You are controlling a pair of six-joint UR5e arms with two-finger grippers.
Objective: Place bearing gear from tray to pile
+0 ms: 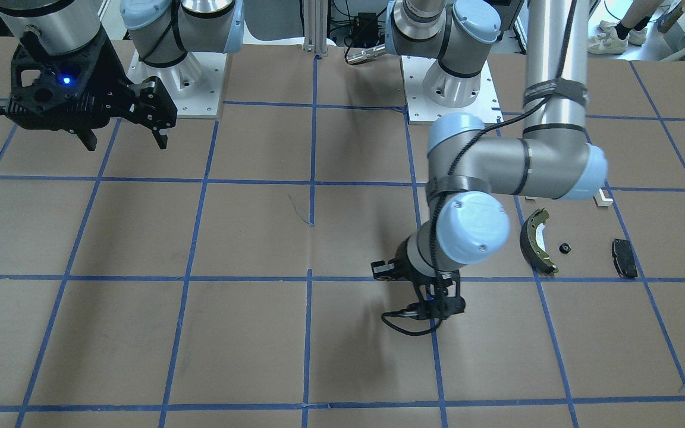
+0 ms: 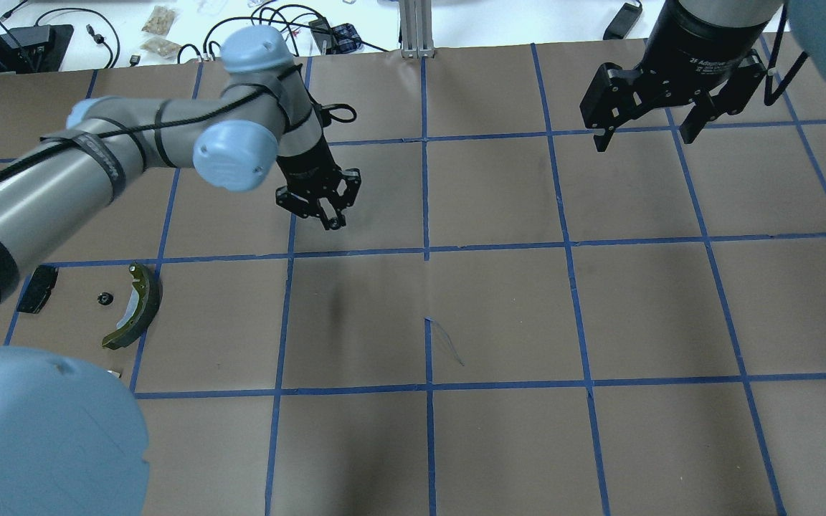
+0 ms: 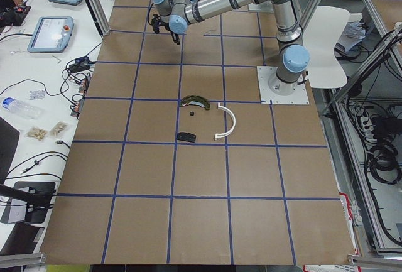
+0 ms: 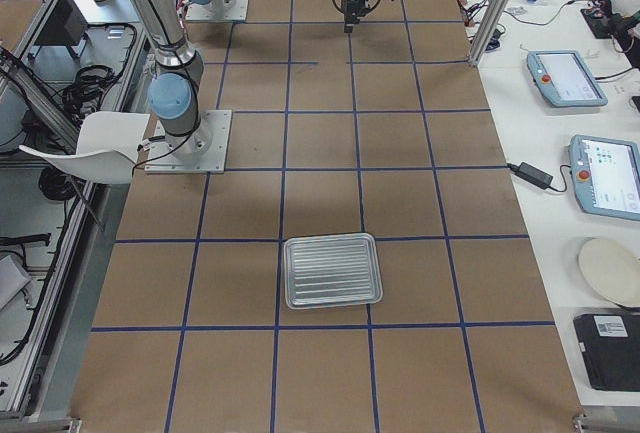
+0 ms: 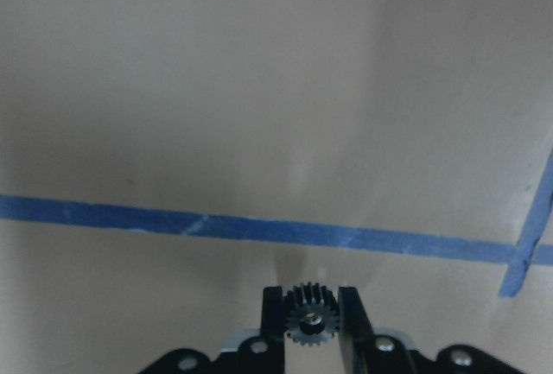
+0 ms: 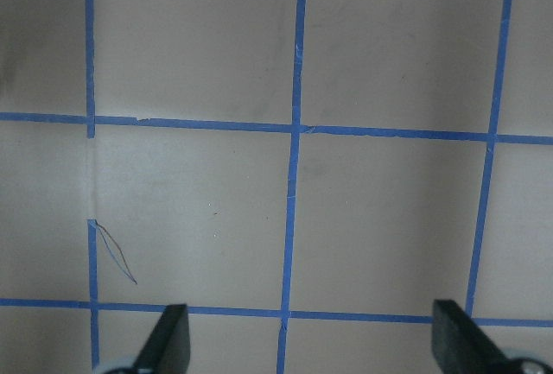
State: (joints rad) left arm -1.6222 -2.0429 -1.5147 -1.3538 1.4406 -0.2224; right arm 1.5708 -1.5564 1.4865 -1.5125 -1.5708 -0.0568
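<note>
Carry stage: bearing gear in transit from tray to pile.
I had the left gripper clamped on the bearing gear above bare table, well apart from the empty tray and short of the pile — brake shoe, pad. The right gripper hung with jaws spread, holding nothing. Next, as I judged it — swing toward the brake shoe, lower, then release.

Blue tape grid on brown table; white chair nearby; plate on bench.
</note>
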